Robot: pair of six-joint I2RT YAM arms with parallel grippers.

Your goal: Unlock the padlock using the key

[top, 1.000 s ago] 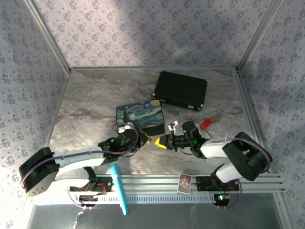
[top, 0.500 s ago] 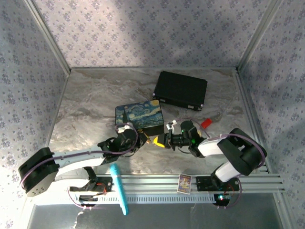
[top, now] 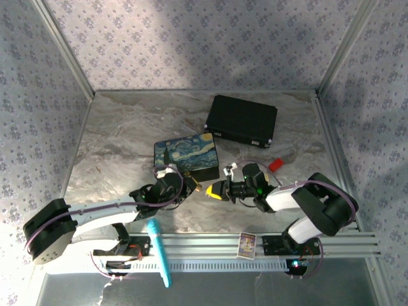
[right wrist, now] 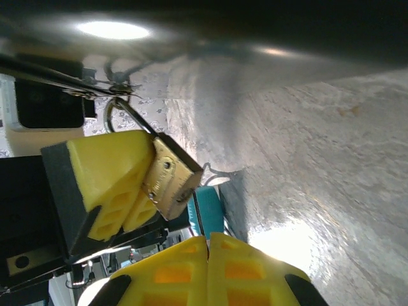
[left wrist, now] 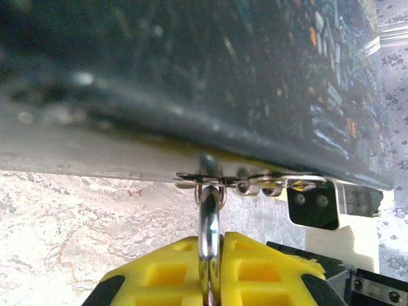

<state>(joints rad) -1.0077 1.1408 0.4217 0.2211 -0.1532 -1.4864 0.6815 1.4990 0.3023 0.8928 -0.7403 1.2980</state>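
Left claw (left wrist: 212,274) grips padlock (right wrist: 171,182) at its shackle (left wrist: 210,213) — brass body visible from right wrist — right claw (right wrist: 208,264) clenched.

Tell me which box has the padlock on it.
The painted box, the starry-night one nearest the arms: the padlock hangs from its front latch, clamped in the left gripper. The black case lies farther back, apart.

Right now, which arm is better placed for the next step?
Right, probably. The left gripper grips the padlock, hanging from the latch of the painted box. The right gripper, fingers shut, faces its free end; whether it holds the key is unclear.
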